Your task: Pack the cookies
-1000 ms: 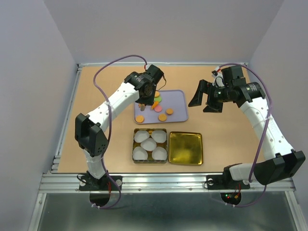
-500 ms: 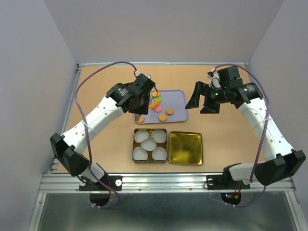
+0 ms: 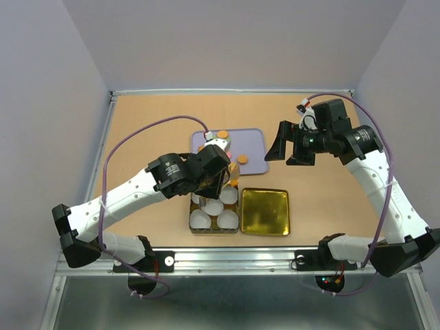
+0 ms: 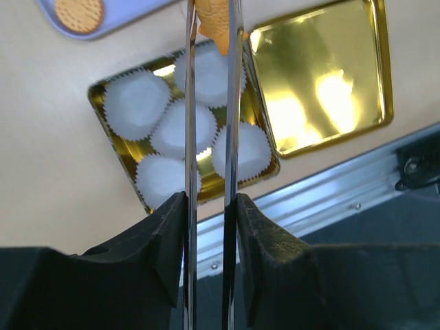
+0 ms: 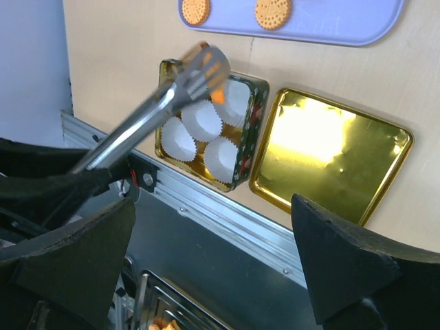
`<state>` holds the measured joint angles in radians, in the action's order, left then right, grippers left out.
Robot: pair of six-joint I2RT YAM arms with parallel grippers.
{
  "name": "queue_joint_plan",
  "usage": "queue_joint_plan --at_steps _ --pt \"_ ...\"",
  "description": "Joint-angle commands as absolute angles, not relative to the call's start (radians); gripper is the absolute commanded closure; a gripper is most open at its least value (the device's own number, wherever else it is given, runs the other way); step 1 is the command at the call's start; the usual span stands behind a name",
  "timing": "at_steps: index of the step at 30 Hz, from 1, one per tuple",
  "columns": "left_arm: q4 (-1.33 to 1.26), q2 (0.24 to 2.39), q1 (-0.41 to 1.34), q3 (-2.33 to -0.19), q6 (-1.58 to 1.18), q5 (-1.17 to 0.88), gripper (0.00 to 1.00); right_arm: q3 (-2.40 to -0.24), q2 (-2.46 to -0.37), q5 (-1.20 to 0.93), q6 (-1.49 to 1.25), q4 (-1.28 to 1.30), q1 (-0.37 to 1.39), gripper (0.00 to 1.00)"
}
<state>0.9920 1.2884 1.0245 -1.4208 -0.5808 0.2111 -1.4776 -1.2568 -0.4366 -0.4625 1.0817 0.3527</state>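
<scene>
paper cups (image 4: pixel 136 100) 5 | tin (image 5: pixel 246 155) 1 | lid (image 4: pixel 323 75) 1 | tray (image 5: pixel 330 27) 1 | cookies (image 5: pixel 273 12) partly hidden

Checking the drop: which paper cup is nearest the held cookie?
The cup in the tin corner next to both tray and gold lid; the tongs' orange cookie hangs at its rim.

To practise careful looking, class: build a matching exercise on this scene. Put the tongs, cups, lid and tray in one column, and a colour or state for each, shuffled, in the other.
1. tongs
2. cups
3. lid
4. tray

A. purple, with cookies on it
B. gold, nothing in it
C. gripping an orange cookie
D. white, pleated

Pairs: 1-C, 2-D, 3-B, 4-A
</scene>
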Motion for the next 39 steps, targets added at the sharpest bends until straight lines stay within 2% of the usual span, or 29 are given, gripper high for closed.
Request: queue_joint_plan --at_steps 1,9,17,24,33,39 --pt "1.006 1.243 1.123 -1.379 -0.687 0.238 0.64 -1.447 -1.203 -0.413 -0.445 1.097 0.368 0.00" --pt "1.042 1.264 1.236 -1.347 -0.825 0.302 0.64 -1.407 -1.166 -0.429 -0.451 1.104 0.374 0.00" --pt "1.098 1.261 1.241 -1.302 -1.003 0.362 0.64 -1.394 -1.143 -0.414 -0.445 1.123 0.410 0.00" --pt "1.056 1.253 1.246 -1.272 -1.052 0.380 0.62 -1.379 -1.132 -0.411 -0.443 1.131 0.431 0.00" --pt "0.996 1.282 1.250 -1.266 -1.028 0.382 0.51 -1.376 -1.135 -0.403 -0.442 1.132 0.436 0.00" --pt "1.008 1.308 1.250 -1.272 -1.025 0.397 0.47 -1.370 -1.137 -0.397 -0.440 1.132 0.437 0.00"
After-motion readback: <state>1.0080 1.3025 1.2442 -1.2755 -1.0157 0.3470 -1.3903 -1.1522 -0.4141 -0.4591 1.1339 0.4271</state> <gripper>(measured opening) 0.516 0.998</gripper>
